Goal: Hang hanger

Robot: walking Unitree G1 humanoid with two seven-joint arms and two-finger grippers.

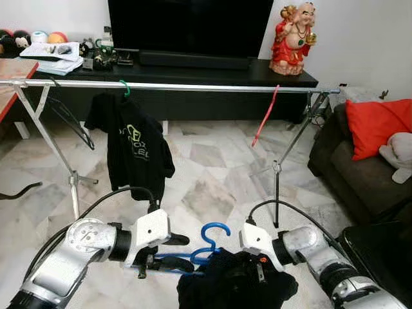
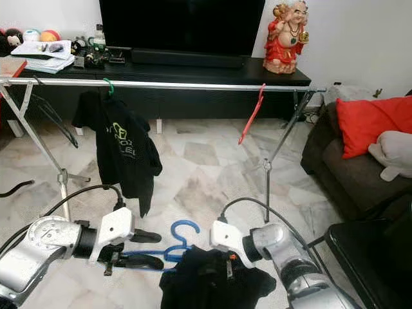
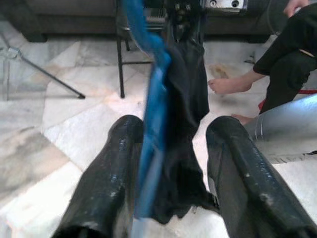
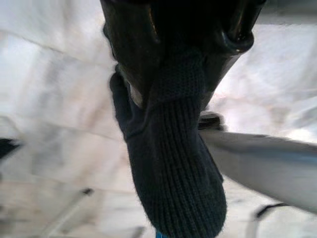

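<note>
You are at the carry step: the blue hanger (image 1: 205,248), dressed with a black garment (image 1: 235,283), is held low in front of you, well short of and below the clothes rail (image 1: 193,85), so the next move calls for raising it and hooking it over a bare stretch of rail between the green-hooked black shirt (image 1: 134,151) and the red hanger (image 1: 265,116). Your left gripper (image 1: 168,254) has the hanger's blue bar between its jaws, which look spread rather than clamped. Your right gripper (image 4: 178,54) is clenched on the garment's knit cloth.
</note>
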